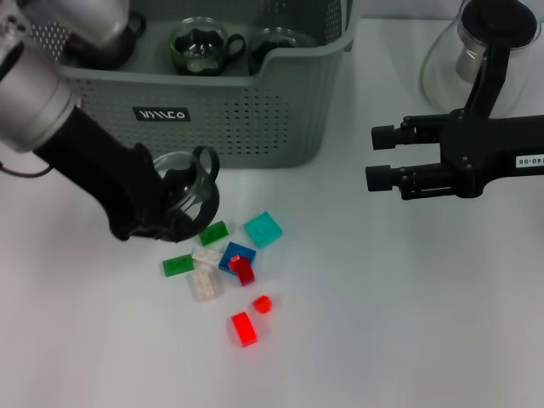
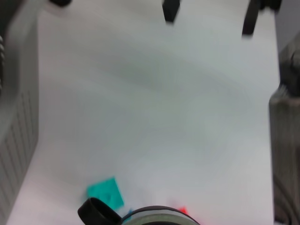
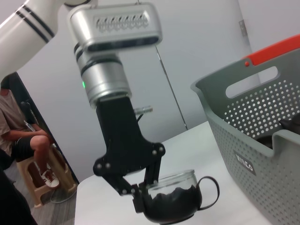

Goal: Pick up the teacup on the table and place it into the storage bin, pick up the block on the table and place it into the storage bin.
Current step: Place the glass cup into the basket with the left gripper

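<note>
My left gripper (image 1: pixel 176 201) is shut on a glass teacup (image 1: pixel 185 177) with a black handle, holding it tilted just in front of the storage bin (image 1: pixel 255 110), a grey-green perforated basket. The right wrist view shows the same grip (image 3: pixel 143 199) on the teacup (image 3: pixel 176 201) beside the bin's wall (image 3: pixel 262 150). In the left wrist view the teacup's rim (image 2: pixel 157 216) shows. Several blocks lie on the table below the cup: teal (image 1: pixel 263 229), green (image 1: pixel 213 233), blue (image 1: pixel 235 254), red (image 1: pixel 243 329). My right gripper (image 1: pixel 380 157) hovers open and empty at the right.
Three more dark teacups (image 1: pixel 201 44) sit inside the bin. A glass teapot (image 1: pixel 476 55) stands at the back right behind my right arm. Other loose blocks, clear (image 1: pixel 205 280), green (image 1: pixel 178 265) and small red (image 1: pixel 262 303), lie among the pile.
</note>
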Controlling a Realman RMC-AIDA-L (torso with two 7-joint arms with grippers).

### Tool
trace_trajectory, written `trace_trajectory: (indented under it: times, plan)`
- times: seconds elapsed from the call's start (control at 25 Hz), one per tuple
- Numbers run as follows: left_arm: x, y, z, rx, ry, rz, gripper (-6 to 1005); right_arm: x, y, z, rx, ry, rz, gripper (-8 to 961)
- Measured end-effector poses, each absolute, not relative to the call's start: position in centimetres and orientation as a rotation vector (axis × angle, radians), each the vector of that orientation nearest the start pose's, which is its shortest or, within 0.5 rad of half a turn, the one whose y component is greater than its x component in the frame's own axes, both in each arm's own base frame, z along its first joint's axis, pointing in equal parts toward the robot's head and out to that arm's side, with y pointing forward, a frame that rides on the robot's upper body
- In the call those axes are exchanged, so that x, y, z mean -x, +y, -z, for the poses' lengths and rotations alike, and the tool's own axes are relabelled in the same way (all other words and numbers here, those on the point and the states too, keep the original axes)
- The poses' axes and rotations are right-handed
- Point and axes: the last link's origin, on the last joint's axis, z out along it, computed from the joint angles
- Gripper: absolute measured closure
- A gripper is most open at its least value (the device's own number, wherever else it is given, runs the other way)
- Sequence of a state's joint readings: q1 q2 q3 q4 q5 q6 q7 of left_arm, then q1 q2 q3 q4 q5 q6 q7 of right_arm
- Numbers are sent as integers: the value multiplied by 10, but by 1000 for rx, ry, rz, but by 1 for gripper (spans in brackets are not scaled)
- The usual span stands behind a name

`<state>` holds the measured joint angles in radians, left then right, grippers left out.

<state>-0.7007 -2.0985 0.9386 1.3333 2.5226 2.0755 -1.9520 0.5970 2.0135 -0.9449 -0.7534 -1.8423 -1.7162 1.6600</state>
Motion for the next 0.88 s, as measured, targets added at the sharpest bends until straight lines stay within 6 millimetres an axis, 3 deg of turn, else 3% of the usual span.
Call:
trace_trajectory:
  times: [0.2,0.48,0.56,0.72,0.88]
  plan:
    - [162,337,-75,3088,-605,-151,958,-205,336,-15,3003,648,-754,179]
    - [148,366,-134,2892,-584,74,957,-204,336,-15,3008,647,-755,179]
    - [145,383,-149,2780,-572,120,957,-203,336,-15,3010,645,-756,179]
    - [144,410,-148,2668,-577,155,957,-201,337,-15,3012,641,-756,178]
    - [145,435,-124,2591,-580,81,956,-200,338,-15,3012,647,-756,178]
